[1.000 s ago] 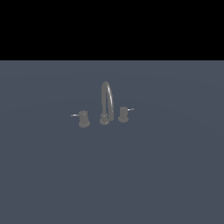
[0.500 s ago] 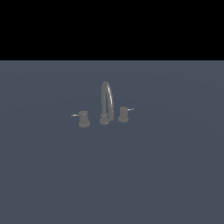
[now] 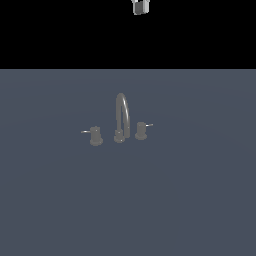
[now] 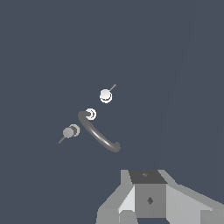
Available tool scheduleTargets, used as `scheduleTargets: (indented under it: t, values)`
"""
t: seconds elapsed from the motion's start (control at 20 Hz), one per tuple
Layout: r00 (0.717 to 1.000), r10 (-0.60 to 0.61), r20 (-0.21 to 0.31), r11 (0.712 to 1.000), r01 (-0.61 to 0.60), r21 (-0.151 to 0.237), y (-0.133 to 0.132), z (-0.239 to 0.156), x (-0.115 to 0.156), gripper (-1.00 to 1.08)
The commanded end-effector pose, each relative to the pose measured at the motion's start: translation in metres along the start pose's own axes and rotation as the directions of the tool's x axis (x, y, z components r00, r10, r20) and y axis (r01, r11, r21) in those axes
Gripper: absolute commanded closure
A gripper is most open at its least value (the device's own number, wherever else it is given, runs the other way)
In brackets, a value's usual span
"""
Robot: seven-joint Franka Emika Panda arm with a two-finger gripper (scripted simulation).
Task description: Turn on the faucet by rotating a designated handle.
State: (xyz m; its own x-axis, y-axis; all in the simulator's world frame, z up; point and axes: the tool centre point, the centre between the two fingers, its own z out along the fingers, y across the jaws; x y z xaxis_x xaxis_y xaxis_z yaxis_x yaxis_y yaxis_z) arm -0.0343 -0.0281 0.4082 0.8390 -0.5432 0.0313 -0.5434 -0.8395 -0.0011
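Gripper [image 3: 139, 7] now peeks in at the exterior view's top edge.
I see it well above the faucet [image 3: 121, 120], handle [image 3: 141, 130] and twin knob [image 3: 95, 136] untouched; I cannot tell the jaws' state.

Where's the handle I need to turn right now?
In the exterior view, the handle stands just right of the spout, its pin pointing right.

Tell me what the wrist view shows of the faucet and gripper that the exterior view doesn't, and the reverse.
Wrist view only: the faucet seen from above, its knobs as round tops, and the gripper body close up, with its fingertips in frame.

Exterior view only: the spout standing upright in a tall arch, and the gripper high above the faucet, far from contact.

Both: the spout, the handle with its pin, the twin knob, and the plain grey surface.
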Motion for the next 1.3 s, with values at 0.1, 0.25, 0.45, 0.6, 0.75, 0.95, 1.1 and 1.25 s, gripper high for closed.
scheduleTargets:
  t: [0.1, 0.25, 0.45, 0.6, 0.75, 0.95, 1.1, 1.25]
  values:
    - [0.996, 0.094, 0.001, 0.996, -0.094, -0.004, -0.013, 0.031, 0.03, 1.08]
    - [0.988, 0.155, 0.002, 0.988, -0.155, -0.007, -0.021, 0.054, 0.049, 1.08]
    - [0.972, 0.236, 0.003, 0.972, -0.236, -0.009, -0.03, 0.088, 0.072, 1.08]
    - [0.955, 0.295, 0.004, 0.955, -0.295, -0.011, -0.036, 0.114, 0.088, 1.08]
    - [0.935, 0.354, 0.006, 0.935, -0.353, -0.013, -0.041, 0.143, 0.103, 1.08]
    - [0.903, 0.43, 0.008, 0.903, -0.429, -0.015, -0.046, 0.182, 0.12, 1.08]
    - [0.875, 0.485, 0.01, 0.875, -0.485, -0.016, -0.049, 0.214, 0.131, 1.08]
    - [0.843, 0.538, 0.013, 0.843, -0.538, -0.017, -0.051, 0.246, 0.141, 1.08]
